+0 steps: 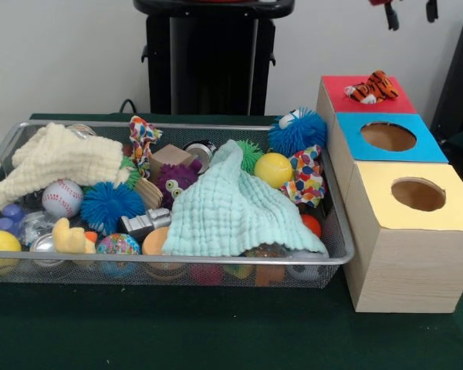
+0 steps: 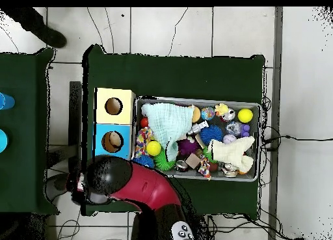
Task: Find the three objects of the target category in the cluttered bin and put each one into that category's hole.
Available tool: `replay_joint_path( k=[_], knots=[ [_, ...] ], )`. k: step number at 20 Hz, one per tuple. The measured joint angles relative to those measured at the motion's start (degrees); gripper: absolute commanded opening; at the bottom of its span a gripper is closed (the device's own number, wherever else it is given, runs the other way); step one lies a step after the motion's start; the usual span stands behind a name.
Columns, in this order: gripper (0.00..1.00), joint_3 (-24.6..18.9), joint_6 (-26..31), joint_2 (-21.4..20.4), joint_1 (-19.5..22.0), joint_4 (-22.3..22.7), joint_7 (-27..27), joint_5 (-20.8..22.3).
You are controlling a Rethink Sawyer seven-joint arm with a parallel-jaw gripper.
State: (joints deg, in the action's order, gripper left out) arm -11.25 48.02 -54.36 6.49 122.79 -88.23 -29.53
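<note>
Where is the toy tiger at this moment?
In the front view the toy tiger lies on the red box top at the right, behind the blue box top, outside the bin.

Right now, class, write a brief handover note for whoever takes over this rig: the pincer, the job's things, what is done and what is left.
Pincer: drawn back high above the boxes, at the front view's top edge; it is open.
Things: the bin is full of clutter, and the mint cloth and cream cloth cover part of it. A tiger toy lies on top of the red box. The holes of the blue box and yellow box are unblocked.
Done: no sorted thing can be confirmed.
Left: probably move the cloths aside, search, and post the three targets.
</note>
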Motion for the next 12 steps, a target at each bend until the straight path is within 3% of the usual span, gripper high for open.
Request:
replay_joint_path(
  k=[5, 12],
  knots=[
    [1.0, 0.0, 0.65, -0.06, -0.62, 0.0, 0.0, -0.17],
    [1.0, -0.01, 0.32, 3.78, -0.53, -0.02, 0.0, -0.17]
  ],
)
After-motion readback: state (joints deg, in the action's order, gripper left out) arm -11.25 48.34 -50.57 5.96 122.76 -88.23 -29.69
